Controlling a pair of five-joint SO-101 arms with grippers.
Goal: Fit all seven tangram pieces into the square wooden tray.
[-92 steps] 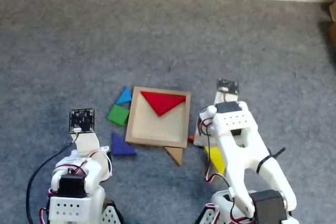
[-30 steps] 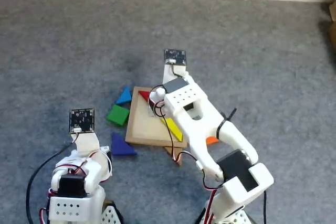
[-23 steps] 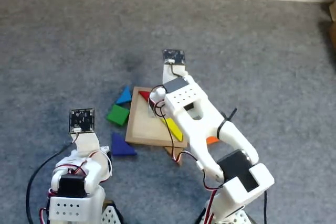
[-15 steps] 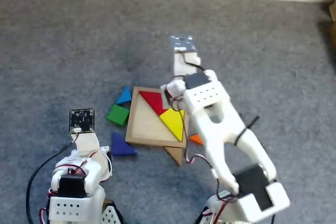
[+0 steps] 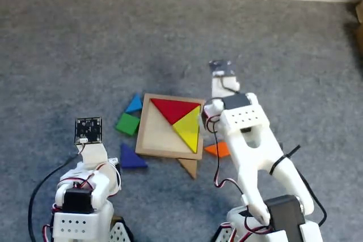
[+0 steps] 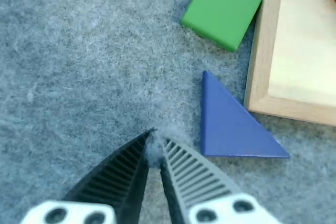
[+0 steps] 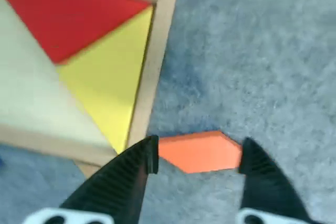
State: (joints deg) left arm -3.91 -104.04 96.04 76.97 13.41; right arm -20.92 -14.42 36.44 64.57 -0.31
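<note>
The square wooden tray (image 5: 148, 140) holds a red triangle (image 5: 173, 107) at its far side and a yellow triangle (image 5: 188, 130) against its right wall. Both also show in the right wrist view as the red triangle (image 7: 63, 19) and yellow triangle (image 7: 105, 77). My right gripper (image 7: 198, 156) is open just right of the tray, its fingers on either side of the orange piece (image 7: 202, 148), holding nothing. My left gripper (image 6: 156, 145) is shut and empty on the carpet beside the dark blue triangle (image 6: 228, 124). The green square (image 6: 221, 8) lies beyond it.
A light blue small triangle (image 5: 135, 104), the green square (image 5: 127, 123) and the dark blue triangle (image 5: 131, 157) lie left of the tray. A wood-coloured triangle (image 5: 189, 166) sits at its near edge, and the orange piece (image 5: 218, 149) right of it. Grey carpet stretches all around.
The right arm carried the yellow triangle from beside the tray into it, let go, then swung right off the tray to above the orange piece. The left arm has not moved.
</note>
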